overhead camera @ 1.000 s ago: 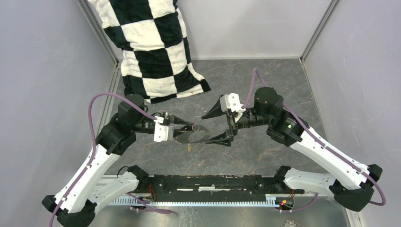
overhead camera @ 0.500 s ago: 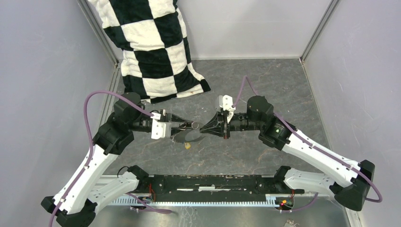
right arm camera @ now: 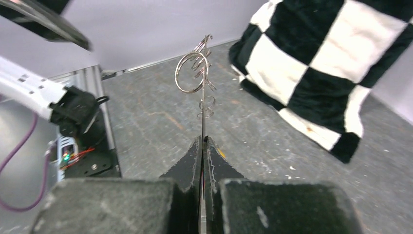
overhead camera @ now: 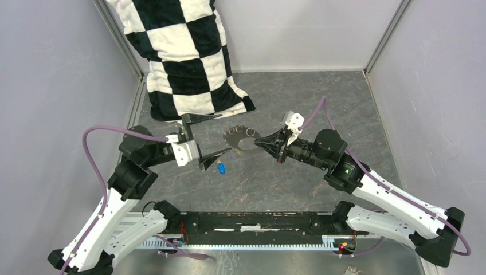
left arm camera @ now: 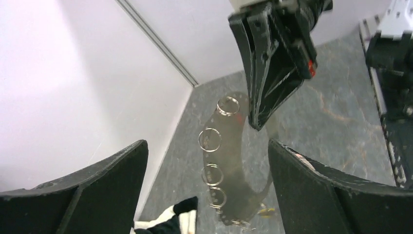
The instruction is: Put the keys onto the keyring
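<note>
- Jaws pressed together on the right gripper (overhead camera: 258,140), pinching the keyring (left arm camera: 238,165) edge-on by its thin flat strip, rings (left arm camera: 210,140) sticking out ahead of the tips.
- Gaping wide on the left gripper (overhead camera: 224,133), holding nothing, touching nothing.
- Looks light, springy, slick: best gripped on bare metal between rings.
- Blue key (overhead camera: 221,168) lying on the table, far below the left gripper's near finger: tiny, skittish, best taken by its plastic head.

No legible text, label or number

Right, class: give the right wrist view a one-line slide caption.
Right gripper, jaws shut on a thin ringed metal strip; checkered cloth behind.
</note>
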